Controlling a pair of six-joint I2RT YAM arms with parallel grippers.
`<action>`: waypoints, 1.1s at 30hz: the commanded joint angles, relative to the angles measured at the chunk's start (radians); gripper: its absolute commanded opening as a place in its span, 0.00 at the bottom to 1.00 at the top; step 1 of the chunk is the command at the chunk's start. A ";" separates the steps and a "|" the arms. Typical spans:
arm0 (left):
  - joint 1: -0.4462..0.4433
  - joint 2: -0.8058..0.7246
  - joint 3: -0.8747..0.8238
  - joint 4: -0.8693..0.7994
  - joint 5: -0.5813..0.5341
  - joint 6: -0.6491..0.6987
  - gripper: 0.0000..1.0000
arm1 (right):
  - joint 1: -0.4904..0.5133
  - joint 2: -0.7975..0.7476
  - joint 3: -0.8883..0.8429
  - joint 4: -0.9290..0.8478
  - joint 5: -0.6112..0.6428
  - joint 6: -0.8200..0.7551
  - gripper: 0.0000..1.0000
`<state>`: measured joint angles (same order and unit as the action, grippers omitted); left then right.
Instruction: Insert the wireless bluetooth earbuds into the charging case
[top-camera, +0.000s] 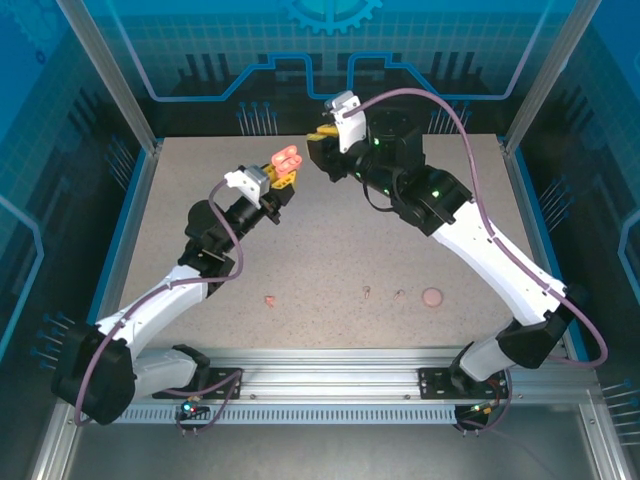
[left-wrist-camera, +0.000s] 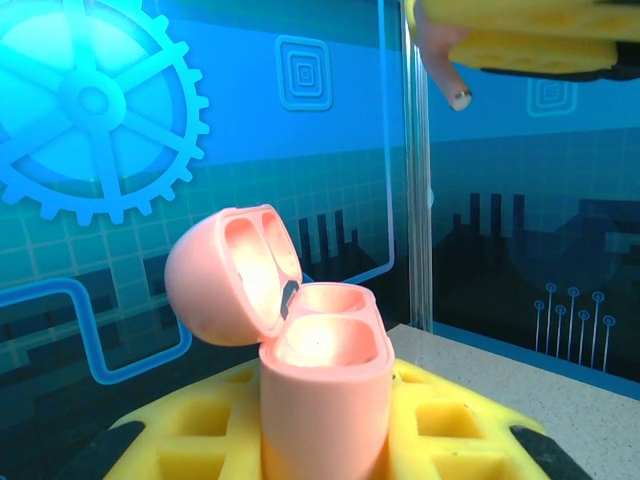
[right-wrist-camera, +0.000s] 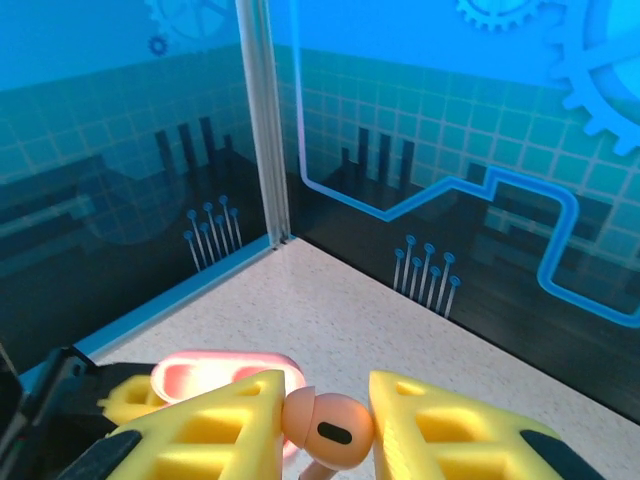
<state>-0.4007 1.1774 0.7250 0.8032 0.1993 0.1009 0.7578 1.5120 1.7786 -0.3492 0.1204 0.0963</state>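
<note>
Shut tight on the lower half of the charging case (left-wrist-camera: 325, 395), the left jaws hold it upright between yellow latticed pads (left-wrist-camera: 190, 430). Its lid is hinged back and both hollows are laid bare. The right jaws are drawn narrow and pinched on one earbud (right-wrist-camera: 328, 428); its round head is gripped between the yellow pads and its stem sticks out past them.

Both pairs are held above the far part of the table (top-camera: 330, 240), the left arm reaching in from the near left and the right arm from the near right. The earbud is held just above and to the right of the open case, near it but apart. From the left wrist it is seen hanging over the case's upper right. From the right wrist the case is seen low and to the left, partly behind one pad.

The table is a pale speckled slab, fenced by aluminium posts (top-camera: 110, 75) and blue panels (top-camera: 330, 45) printed with gears and circuit lines. Nearer the arms' bases, well apart from both jaws, three small pink lumps (top-camera: 269, 299) and a rounder pink lump (top-camera: 432, 297) lie on it. Which of them is the second earbud cannot be told.
</note>
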 joint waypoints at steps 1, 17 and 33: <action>-0.008 0.002 0.044 0.000 -0.004 0.005 0.00 | -0.015 0.027 0.030 0.052 -0.086 0.029 0.27; -0.008 -0.004 0.055 -0.026 -0.009 0.002 0.00 | -0.055 0.069 0.006 0.082 -0.224 -0.043 0.26; -0.009 -0.004 0.060 -0.030 -0.011 0.006 0.00 | -0.051 0.115 0.002 0.076 -0.186 -0.082 0.26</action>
<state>-0.4026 1.1782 0.7456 0.7631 0.1989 0.1043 0.7124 1.6173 1.7798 -0.2905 -0.0826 0.0360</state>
